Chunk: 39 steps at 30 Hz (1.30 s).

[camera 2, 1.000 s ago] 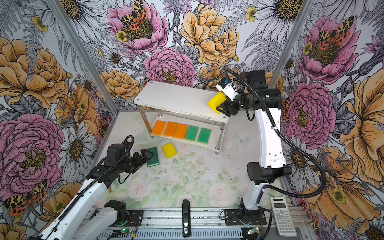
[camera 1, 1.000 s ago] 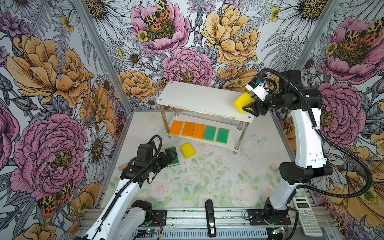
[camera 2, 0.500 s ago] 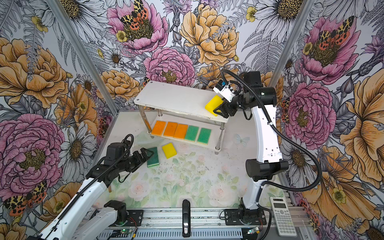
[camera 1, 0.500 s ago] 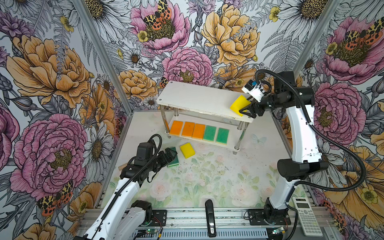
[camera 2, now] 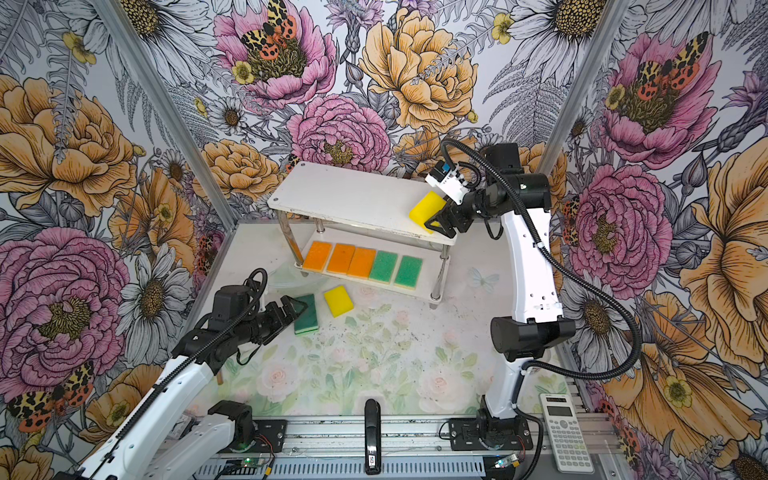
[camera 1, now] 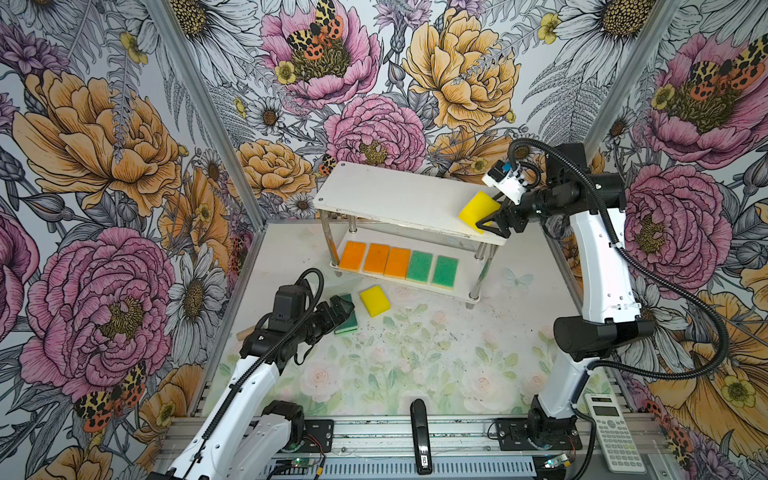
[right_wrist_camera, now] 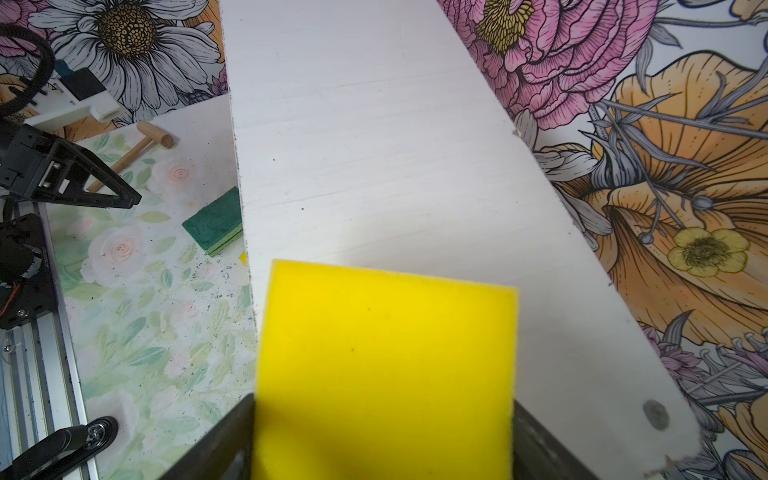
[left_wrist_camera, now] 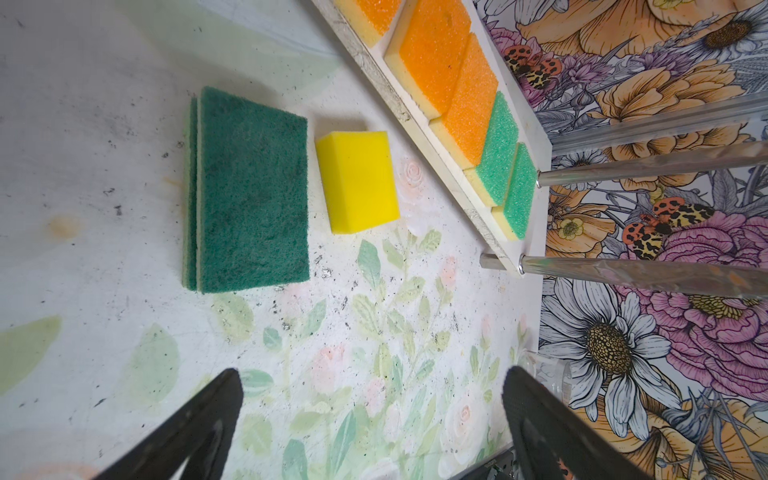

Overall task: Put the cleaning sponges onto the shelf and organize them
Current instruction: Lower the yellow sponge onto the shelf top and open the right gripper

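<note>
The shelf [camera 1: 386,195] stands at the back. Its lower board holds a row of three orange sponges [camera 1: 376,258] and two light green ones [camera 1: 432,269]. My right gripper [camera 1: 484,216] is at the right end of the top board, its jaws against both sides of a yellow sponge [right_wrist_camera: 382,353] that rests tilted on the board. A second yellow sponge [left_wrist_camera: 357,180] lies on the table in front of the shelf. Beside it two dark green sponges [left_wrist_camera: 253,187] lie stacked. My left gripper [left_wrist_camera: 374,382] hovers open and empty just short of that stack.
A wooden mallet [right_wrist_camera: 137,149] lies on the table at the left, behind my left arm. A calculator [camera 1: 615,432] and a black tool [camera 1: 420,432] sit at the front rail. Flowered walls close in both sides and the back.
My right gripper has carried the yellow sponge left and down onto the top board, and its jaws have widened. The left arm has hardly moved.
</note>
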Available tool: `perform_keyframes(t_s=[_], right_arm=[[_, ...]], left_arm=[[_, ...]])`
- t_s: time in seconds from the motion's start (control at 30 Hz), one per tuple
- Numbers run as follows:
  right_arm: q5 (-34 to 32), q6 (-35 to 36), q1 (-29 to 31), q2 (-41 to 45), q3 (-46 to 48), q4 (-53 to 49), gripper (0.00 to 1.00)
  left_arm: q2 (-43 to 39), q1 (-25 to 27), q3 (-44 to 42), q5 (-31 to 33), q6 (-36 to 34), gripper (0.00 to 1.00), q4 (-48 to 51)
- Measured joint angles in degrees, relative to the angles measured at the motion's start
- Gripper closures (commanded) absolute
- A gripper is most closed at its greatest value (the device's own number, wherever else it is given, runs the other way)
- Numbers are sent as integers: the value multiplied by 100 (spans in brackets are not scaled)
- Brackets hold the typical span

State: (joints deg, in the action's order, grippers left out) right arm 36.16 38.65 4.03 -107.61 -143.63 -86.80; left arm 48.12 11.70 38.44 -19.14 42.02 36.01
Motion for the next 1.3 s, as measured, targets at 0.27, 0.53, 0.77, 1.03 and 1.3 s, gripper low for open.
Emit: perform_keyframes(t_s=[0.27, 0.53, 0.77, 1.03, 1.3], right_arm=[[13, -22, 0, 0, -2, 7, 10], [13, -111, 2, -9, 0, 50, 8], [9, -170, 2, -11, 0, 111, 7], [-85, -439, 44, 151, 286, 417, 7], [-354, -785, 348, 1392, 1965, 1104, 8]], left_arm=[[0, 0, 0, 4, 0, 1, 0], [0, 0, 0, 4, 0, 1, 0], [-81, 0, -2, 2, 0, 1, 0], [-125, 0, -2, 2, 0, 1, 0], [-166, 0, -4, 2, 0, 1, 0]])
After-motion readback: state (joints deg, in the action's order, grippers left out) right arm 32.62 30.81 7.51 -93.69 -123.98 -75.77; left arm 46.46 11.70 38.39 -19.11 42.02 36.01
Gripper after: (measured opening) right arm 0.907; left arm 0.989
